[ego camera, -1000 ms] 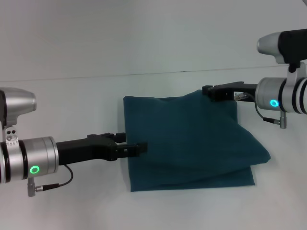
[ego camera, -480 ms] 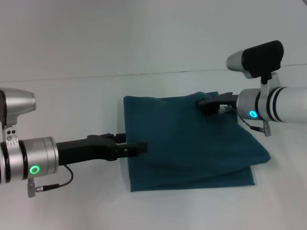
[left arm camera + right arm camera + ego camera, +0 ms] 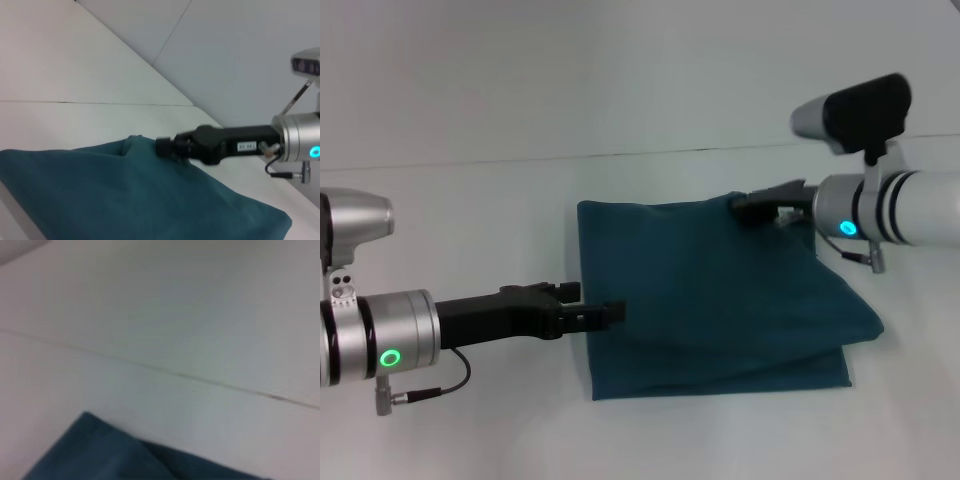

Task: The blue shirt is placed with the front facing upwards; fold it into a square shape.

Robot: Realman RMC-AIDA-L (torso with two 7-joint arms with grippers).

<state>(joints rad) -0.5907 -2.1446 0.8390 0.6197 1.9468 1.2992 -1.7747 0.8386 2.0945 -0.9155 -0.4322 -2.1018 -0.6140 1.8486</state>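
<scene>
Currently: blue shirt [image 3: 710,300] folded on white tabletop [image 3: 470,220]. Right pincer [image 3: 745,205] pinches shirt's far edge, lowering it. Left pincer [image 3: 615,312], open, at shirt's left edge; contact unclear.

Hidden layers, cropped arms, unreadable grips

The blue shirt [image 3: 710,300] lies folded, so its print, collar and sleeves are all tucked out of sight, and how many layers lie underneath cannot be told. The right gripper [image 3: 752,204] meets the shirt's far edge, where its dark fingertips merge with the cloth; whether they pinch fabric is unclear in both the head view and the left wrist view [image 3: 165,147]. The left gripper [image 3: 605,313] is over the shirt's near-left edge, contact uncertain. Both arms are cut off by the head view's sides. The right wrist view shows only a blurred shirt corner [image 3: 110,455].
</scene>
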